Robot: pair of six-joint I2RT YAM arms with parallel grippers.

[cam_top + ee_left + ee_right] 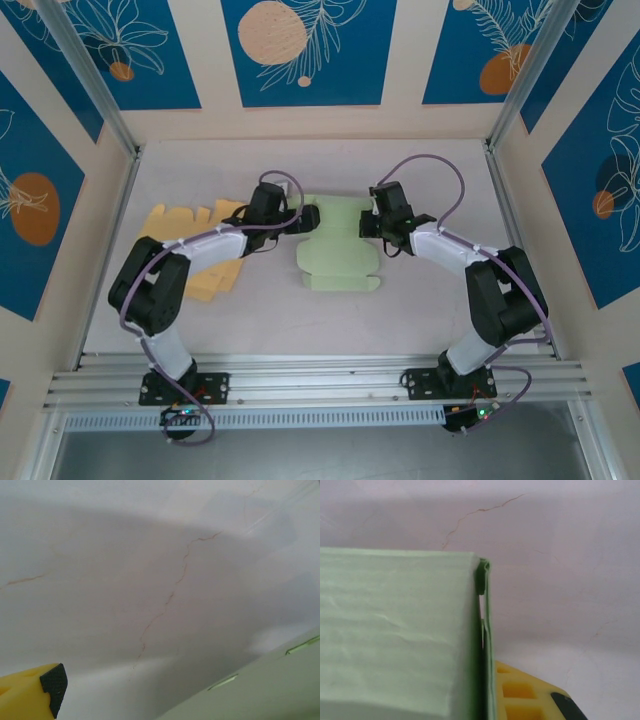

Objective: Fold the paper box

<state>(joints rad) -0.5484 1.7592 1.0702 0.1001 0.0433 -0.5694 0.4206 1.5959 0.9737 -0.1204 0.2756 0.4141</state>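
Counted: one green paper box [340, 250], mostly flat, lying between two grippers, with the left gripper [308, 217] and the right gripper [371, 222] at its opposite edges. One flap is seen raised beside the right finger [520, 695]. The left jaws are open; jaw state cannot be told for the right. Tan blanks [190, 240] are piled outward of the left jaws, number unclear. The table [300, 320] is pale and hairline-cracked; the walls [408, 60] are beige with blue panels.

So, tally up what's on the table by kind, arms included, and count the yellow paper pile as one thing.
Robot arms: 2, the left arm and the right arm
Green paper box, lying flat: 1
Yellow paper pile, partly under the left arm: 1
Total: 4
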